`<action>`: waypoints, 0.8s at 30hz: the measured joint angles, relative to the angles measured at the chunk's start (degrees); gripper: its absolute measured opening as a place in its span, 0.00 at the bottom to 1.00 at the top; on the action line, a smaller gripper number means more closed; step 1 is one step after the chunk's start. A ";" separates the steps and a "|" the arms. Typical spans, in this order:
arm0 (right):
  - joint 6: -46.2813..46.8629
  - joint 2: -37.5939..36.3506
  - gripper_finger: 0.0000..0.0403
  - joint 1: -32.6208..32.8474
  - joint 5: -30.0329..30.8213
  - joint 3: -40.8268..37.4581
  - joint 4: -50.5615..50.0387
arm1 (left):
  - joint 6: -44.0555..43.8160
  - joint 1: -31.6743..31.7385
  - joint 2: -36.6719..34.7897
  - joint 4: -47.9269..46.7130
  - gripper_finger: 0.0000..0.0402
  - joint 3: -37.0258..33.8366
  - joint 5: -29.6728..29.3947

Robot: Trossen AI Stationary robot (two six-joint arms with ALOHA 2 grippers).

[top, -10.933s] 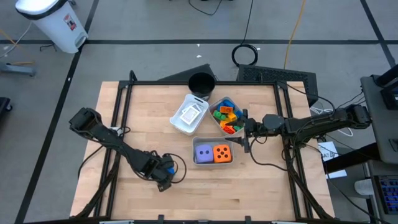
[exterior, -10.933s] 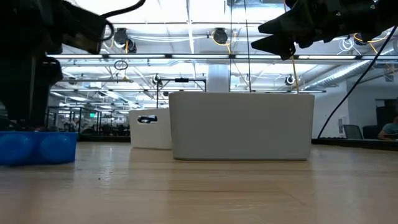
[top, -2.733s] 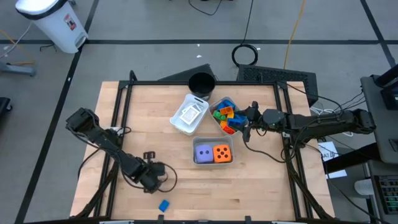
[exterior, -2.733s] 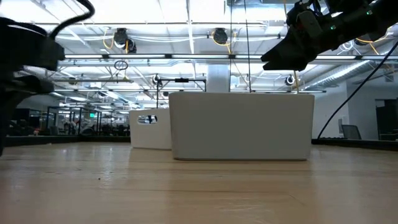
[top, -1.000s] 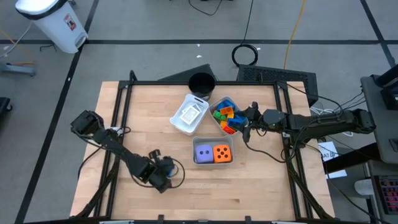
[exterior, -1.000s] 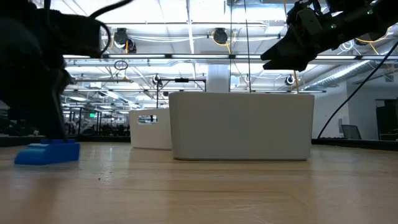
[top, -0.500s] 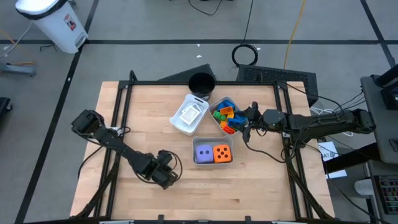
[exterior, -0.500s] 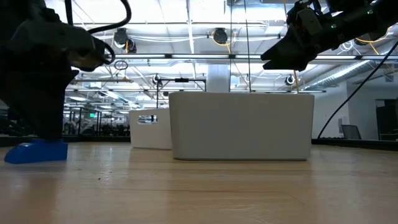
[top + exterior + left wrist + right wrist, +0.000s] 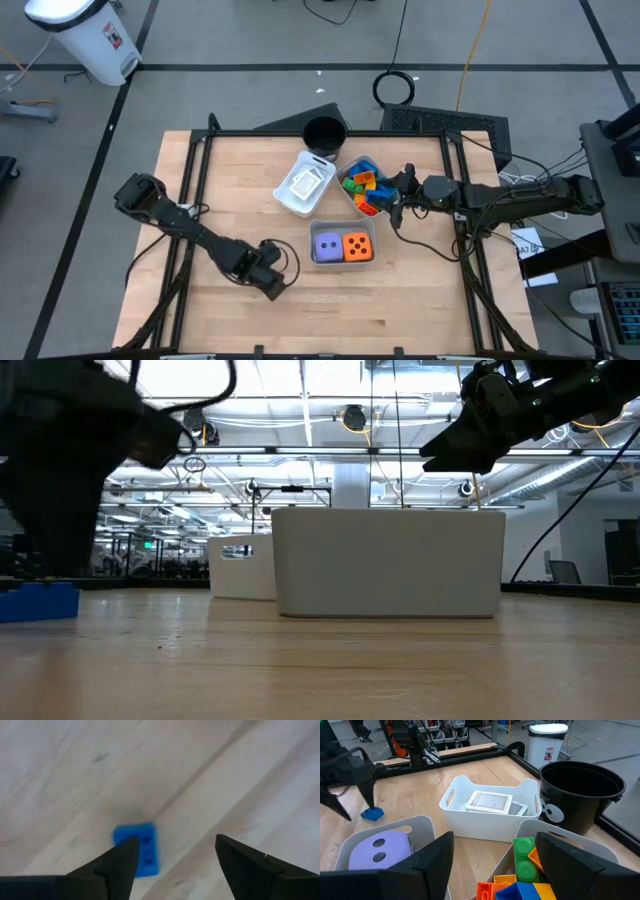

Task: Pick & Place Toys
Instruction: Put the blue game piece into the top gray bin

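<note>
Both arms reach inward; left gripper (image 9: 172, 857) hangs open over blue block (image 9: 135, 847).

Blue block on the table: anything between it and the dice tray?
Only bare wood. In the right wrist view the blue block lies apart from the dice tray, with the left hand above the block.

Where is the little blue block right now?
The blue block lies on the table, under the left gripper, left of the tray with the dice.

Blue block (image 9: 136, 848) flat on wood; dice (image 9: 343, 247) trayed.
</note>
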 joint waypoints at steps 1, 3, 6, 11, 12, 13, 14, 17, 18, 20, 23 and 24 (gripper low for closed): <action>0.00 0.00 0.63 0.00 -0.01 0.00 0.00 | 0.97 0.22 -0.35 -0.01 0.67 0.63 -0.36; 0.31 0.00 0.63 0.00 -0.01 0.00 0.00 | 2.47 0.49 -0.96 -1.03 0.65 2.12 -1.42; 0.86 0.00 0.63 0.00 -0.01 0.00 0.00 | 2.34 0.69 -0.98 -4.85 0.62 4.10 -1.87; 0.87 0.00 0.63 0.00 -0.01 -0.02 -0.02 | -3.74 -1.55 -0.93 -7.04 0.57 3.35 0.55; 0.87 0.00 0.63 0.00 -0.01 -0.02 -0.01 | -5.54 -2.00 -0.93 -7.53 0.57 2.89 0.50; 0.86 0.00 0.63 0.00 -0.01 -0.02 -0.02 | -7.18 -2.47 -0.93 -8.06 0.56 2.38 0.28; 0.87 0.00 0.63 0.00 -0.01 -0.02 -0.02 | -8.48 -2.96 -0.93 -8.46 0.56 1.93 -0.03; 0.92 0.00 0.63 0.00 -0.01 -0.02 -0.02 | -10.15 -4.35 -0.91 -8.32 0.54 0.19 -0.30; 1.03 0.00 0.63 0.00 -0.01 -0.02 -0.02 | -10.64 -4.76 -0.91 -8.22 0.54 -0.58 -0.32; 1.05 0.00 0.63 0.00 -0.03 -0.04 -0.02 | -11.74 -5.35 -0.91 -7.99 0.54 -2.15 -0.49; 1.05 0.00 0.63 0.32 -0.01 -0.04 -0.02 | -12.68 -5.67 -0.95 -4.12 0.54 -4.84 -0.57; 1.05 0.00 0.63 0.45 -0.01 -0.04 -0.02 | -12.60 -5.69 -1.11 -2.46 0.54 -5.68 -0.85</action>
